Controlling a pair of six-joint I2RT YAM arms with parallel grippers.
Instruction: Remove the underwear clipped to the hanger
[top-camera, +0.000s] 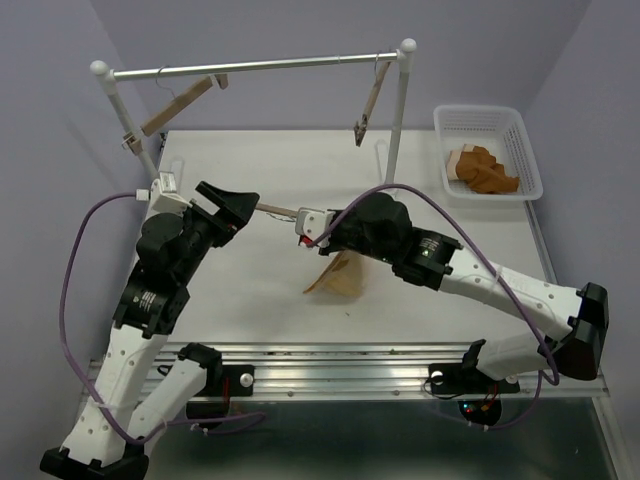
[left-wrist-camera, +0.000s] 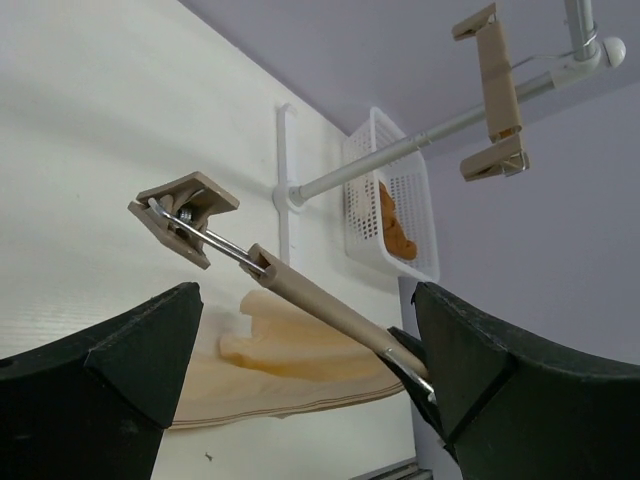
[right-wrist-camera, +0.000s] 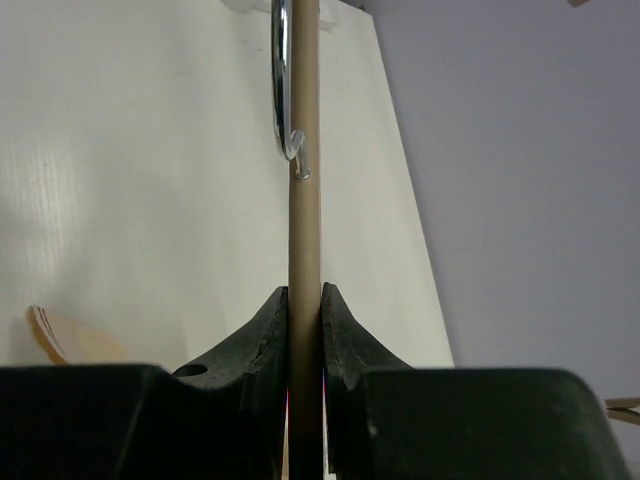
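Note:
The hanger (top-camera: 280, 211), a light-wood bar with a silver hook (right-wrist-camera: 283, 90), is held level above the table. My right gripper (top-camera: 318, 232) is shut on one end of the bar (right-wrist-camera: 305, 250). My left gripper (top-camera: 228, 205) is open at the other end, its fingers (left-wrist-camera: 110, 380) wide apart on either side of the bar (left-wrist-camera: 320, 300) without touching it. The end clip (left-wrist-camera: 183, 215) holds nothing. The beige underwear (top-camera: 338, 277) hangs in the air below the bar and shows in the left wrist view (left-wrist-camera: 290, 360). Its upper edge is hidden under my right gripper.
A white rack rail (top-camera: 265, 66) spans the back with two more wooden clip hangers (top-camera: 180, 105) (top-camera: 372, 100) on it. A white basket (top-camera: 520, 140) at the back right holds orange-brown cloths (top-camera: 482, 170). The rack's post (top-camera: 397, 120) stands behind my right arm.

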